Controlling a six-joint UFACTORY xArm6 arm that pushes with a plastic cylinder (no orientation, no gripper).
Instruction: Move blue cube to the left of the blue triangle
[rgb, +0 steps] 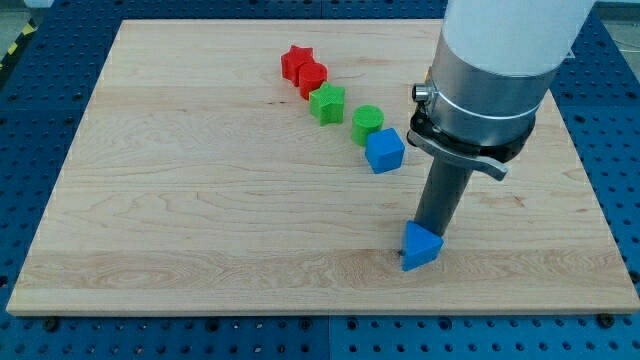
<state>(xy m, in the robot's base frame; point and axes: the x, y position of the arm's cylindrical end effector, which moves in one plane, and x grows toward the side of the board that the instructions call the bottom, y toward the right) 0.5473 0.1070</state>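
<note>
The blue cube (385, 151) sits right of the board's middle, touching the green cylinder (367, 123) above it. The blue triangle (420, 246) lies near the board's bottom edge, below and slightly right of the cube. My rod comes down from the large arm at the view's top right. My tip (432, 229) stands just behind the blue triangle, touching or nearly touching its top side; the very end is partly hidden by the triangle. The tip is well below the blue cube.
A diagonal row runs up-left from the cube: the green cylinder, a green star-like block (327, 103), a red block (312, 79) and a red star (295, 63). The wooden board (200, 200) rests on a blue perforated table (30, 120).
</note>
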